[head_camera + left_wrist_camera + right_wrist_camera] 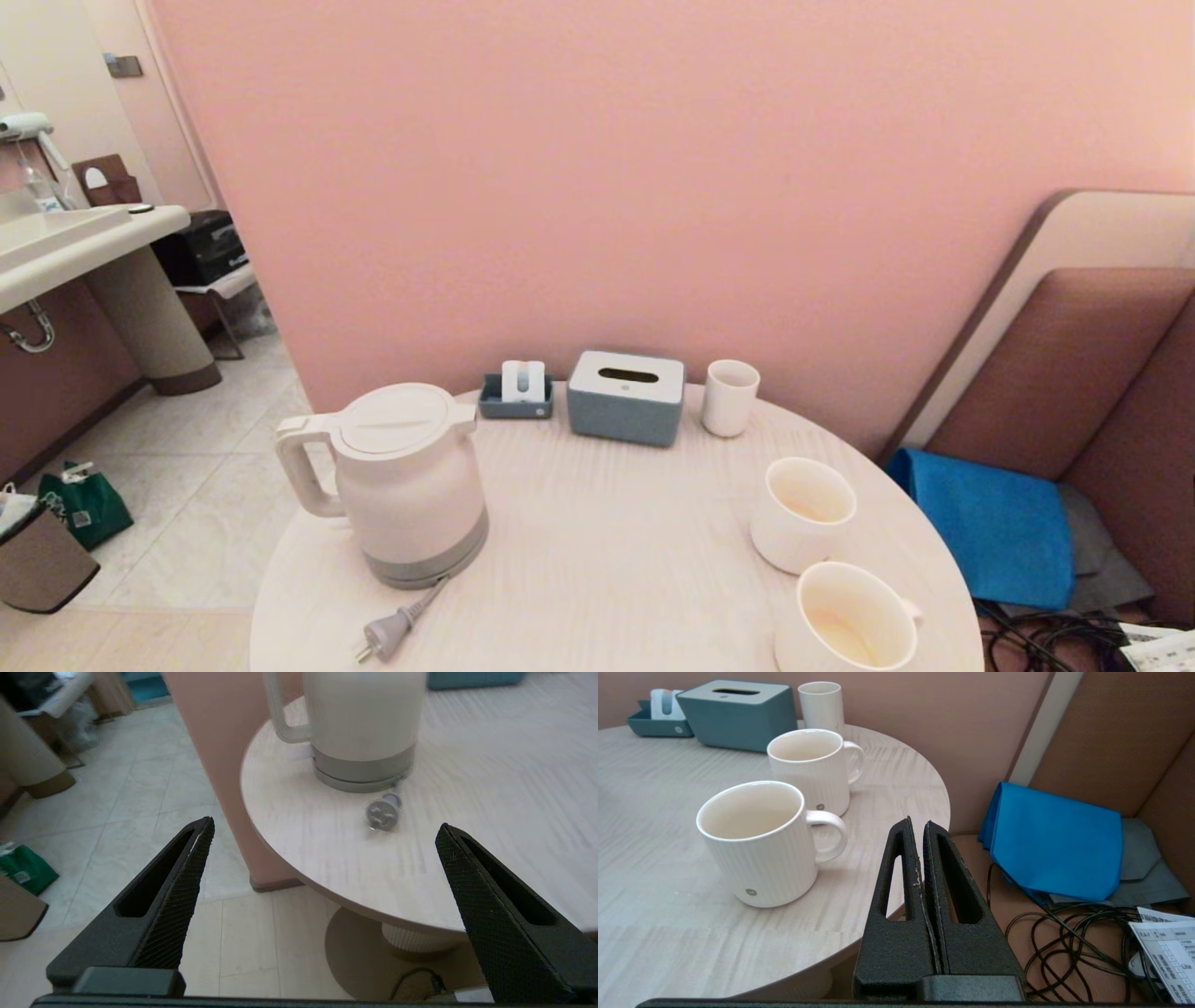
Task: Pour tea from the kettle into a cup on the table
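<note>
The white kettle point(406, 481) with its grey bottom band stands upright on the left part of the round pale wood table point(607, 551), loop handle towards the left edge. Two white mugs stand at the right: the nearer mug point(854, 618) and the farther mug point(805, 511), each holding a little pale tea point(840, 637). My left gripper point(324, 828) is open and empty, off the table's near-left edge, short of the kettle point(362, 723). My right gripper point(918, 823) is shut on nothing, parked beside the table's right edge near the nearer mug point(759, 842).
A grey plug point(385, 635) on its cord lies in front of the kettle. At the back stand a grey tissue box point(625, 397), a small tray point(515, 397) and a white tumbler point(729, 398). A blue cloth point(990, 523) and cables point(1078, 947) lie on the seat to the right.
</note>
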